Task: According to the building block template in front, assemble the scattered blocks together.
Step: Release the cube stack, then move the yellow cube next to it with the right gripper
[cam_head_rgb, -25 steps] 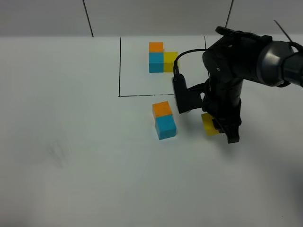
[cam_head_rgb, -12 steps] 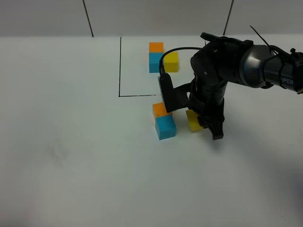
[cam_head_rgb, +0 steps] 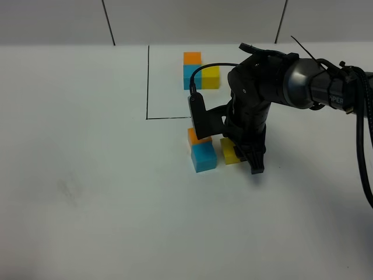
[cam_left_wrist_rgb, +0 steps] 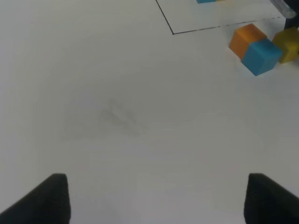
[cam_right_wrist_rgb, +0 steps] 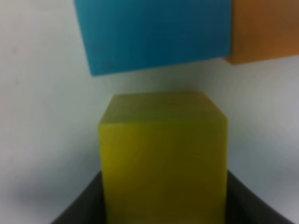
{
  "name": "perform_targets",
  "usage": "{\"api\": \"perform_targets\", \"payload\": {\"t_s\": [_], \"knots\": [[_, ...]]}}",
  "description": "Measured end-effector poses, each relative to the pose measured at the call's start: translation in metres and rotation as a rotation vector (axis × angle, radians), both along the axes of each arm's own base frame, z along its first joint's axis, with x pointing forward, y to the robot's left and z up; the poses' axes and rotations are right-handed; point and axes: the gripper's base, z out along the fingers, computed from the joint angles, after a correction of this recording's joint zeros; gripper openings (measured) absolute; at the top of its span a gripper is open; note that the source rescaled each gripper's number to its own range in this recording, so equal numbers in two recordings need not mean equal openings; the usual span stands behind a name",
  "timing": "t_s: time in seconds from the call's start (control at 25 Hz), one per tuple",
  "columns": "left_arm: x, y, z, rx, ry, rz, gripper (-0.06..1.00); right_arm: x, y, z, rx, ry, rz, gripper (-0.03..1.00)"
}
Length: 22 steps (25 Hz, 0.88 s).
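Observation:
The building block template [cam_head_rgb: 147, 81] is a black outline at the back, holding a fixed orange, blue and yellow cluster [cam_head_rgb: 192, 74]. In front of it, of the scattered blocks, the orange cube [cam_head_rgb: 197, 137] and the blue cube [cam_head_rgb: 203, 156] touch each other. My right gripper [cam_head_rgb: 242, 156] is shut on the yellow cube [cam_head_rgb: 228, 150], just right of the blue one with a small gap. The right wrist view shows the yellow cube [cam_right_wrist_rgb: 163, 154] between the fingers, facing the blue cube [cam_right_wrist_rgb: 154, 32] and the orange cube [cam_right_wrist_rgb: 266, 28]. My left gripper [cam_left_wrist_rgb: 159, 198] is open with nothing in it, over bare table.
A white table [cam_head_rgb: 87, 192] spreads around the cubes. In the left wrist view the orange cube [cam_left_wrist_rgb: 246, 39], blue cube [cam_left_wrist_rgb: 261, 56] and yellow cube [cam_left_wrist_rgb: 290, 44] sit far off, below the outline's front line [cam_left_wrist_rgb: 224, 27]. The right arm's cable [cam_head_rgb: 213, 67] arcs over the template.
My right arm has moved left with the yellow cube, bringing it from well right of the blue cube to close beside it. The left gripper has not moved.

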Motion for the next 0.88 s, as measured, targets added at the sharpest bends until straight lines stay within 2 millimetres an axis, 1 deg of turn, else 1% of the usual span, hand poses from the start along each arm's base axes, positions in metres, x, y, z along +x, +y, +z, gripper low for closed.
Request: {"api": "perform_targets", "payload": {"t_s": [0.36, 0.56, 0.88], "knots": [[0.000, 0.000, 0.000, 0.000, 0.000, 0.000, 0.65, -0.006, 0.014, -0.004, 0.050, 0.016, -0.004, 0.01], [0.000, 0.000, 0.000, 0.000, 0.000, 0.000, 0.65, -0.008, 0.021, -0.002, 0.096, 0.019, -0.026, 0.01], [0.000, 0.000, 0.000, -0.001, 0.000, 0.001, 0.65, -0.008, 0.024, -0.002, 0.131, 0.027, -0.088, 0.01]]}}
